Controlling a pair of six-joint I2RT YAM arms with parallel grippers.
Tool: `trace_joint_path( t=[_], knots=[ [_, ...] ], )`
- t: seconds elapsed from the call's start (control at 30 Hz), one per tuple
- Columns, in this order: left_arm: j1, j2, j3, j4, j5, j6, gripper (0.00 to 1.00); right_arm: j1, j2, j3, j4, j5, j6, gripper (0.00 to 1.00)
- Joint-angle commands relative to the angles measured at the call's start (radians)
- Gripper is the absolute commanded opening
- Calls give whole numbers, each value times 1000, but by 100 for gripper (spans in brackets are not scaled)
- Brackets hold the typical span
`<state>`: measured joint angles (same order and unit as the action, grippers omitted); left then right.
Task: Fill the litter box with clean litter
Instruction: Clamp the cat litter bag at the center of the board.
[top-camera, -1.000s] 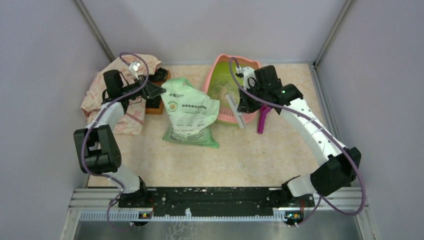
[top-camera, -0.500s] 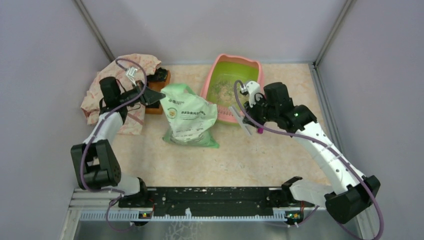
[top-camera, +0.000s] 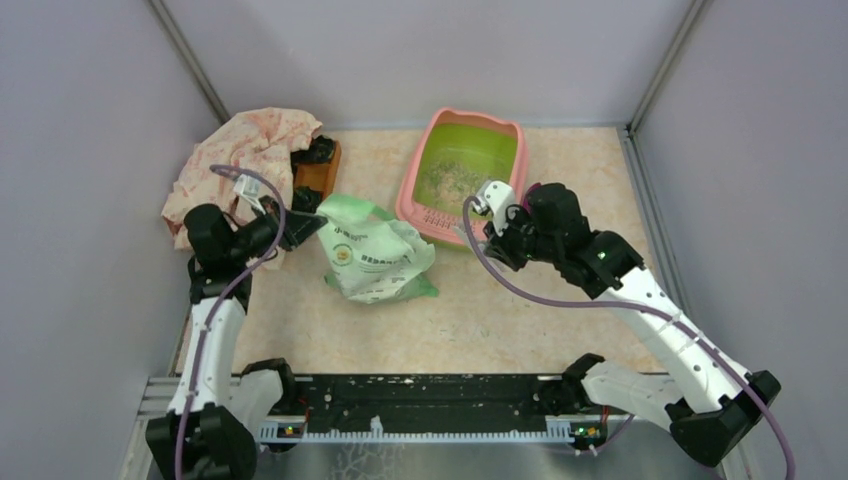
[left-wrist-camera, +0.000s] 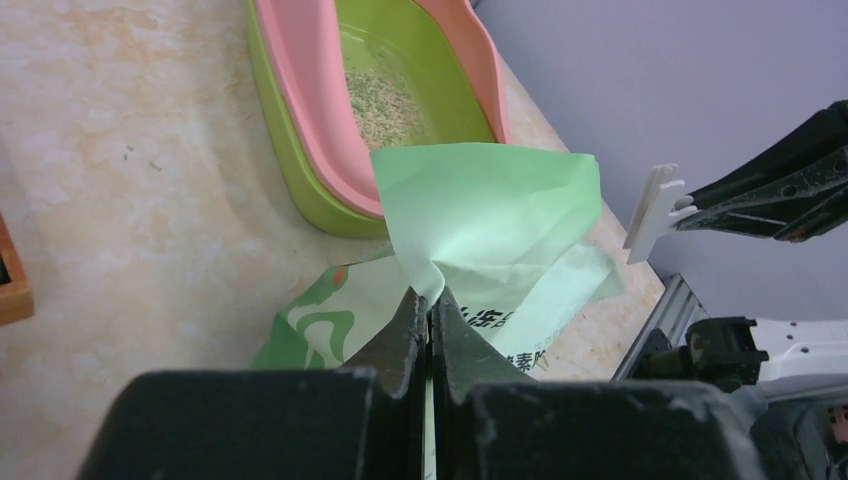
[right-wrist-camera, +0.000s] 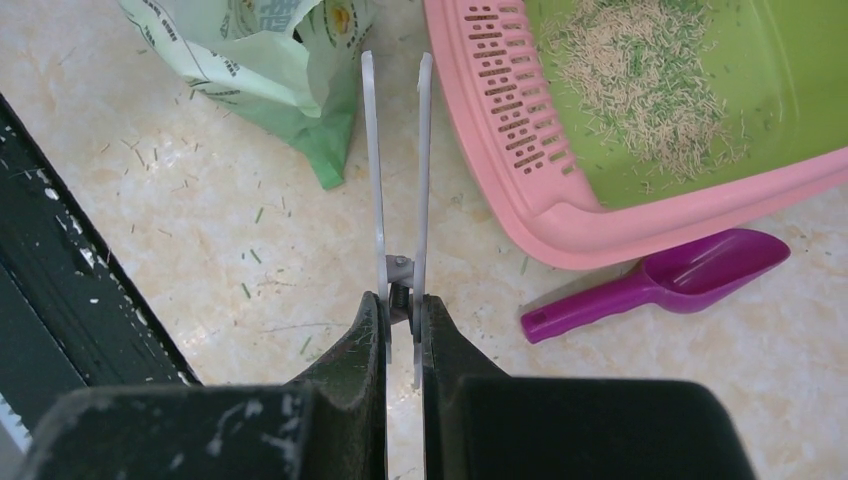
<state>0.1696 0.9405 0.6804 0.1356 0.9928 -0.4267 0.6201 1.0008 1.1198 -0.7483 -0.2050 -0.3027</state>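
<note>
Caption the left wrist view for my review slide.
Left pincer pinching a corner of the green bag, litter box with sparse litter beyond.

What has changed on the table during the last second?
The left gripper shut on the top corner of the green bag and drew back toward the near edge, tugging it. The right gripper, still shut on the white clip, withdrew from over the litter box. Box, litter and patterned cloth stayed put.
</note>
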Motion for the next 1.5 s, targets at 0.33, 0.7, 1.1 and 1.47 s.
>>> trace_joint_path(
  t=[0.33, 0.7, 1.1, 1.47],
  knots=[
    [8, -306, -27, -235, -448, -119, 5, 144, -39, -22, -38, 109, -60, 0],
    [24, -321, -46, -306, -491, -102, 7, 259, -29, -91, -40, 200, -124, 0],
    [48, -369, -70, -362, -511, -80, 9, 266, 106, 56, -68, 192, -185, 0],
    [89, -410, -130, -392, -465, -96, 10, 277, 200, 166, -116, 200, -229, 0]
  ],
)
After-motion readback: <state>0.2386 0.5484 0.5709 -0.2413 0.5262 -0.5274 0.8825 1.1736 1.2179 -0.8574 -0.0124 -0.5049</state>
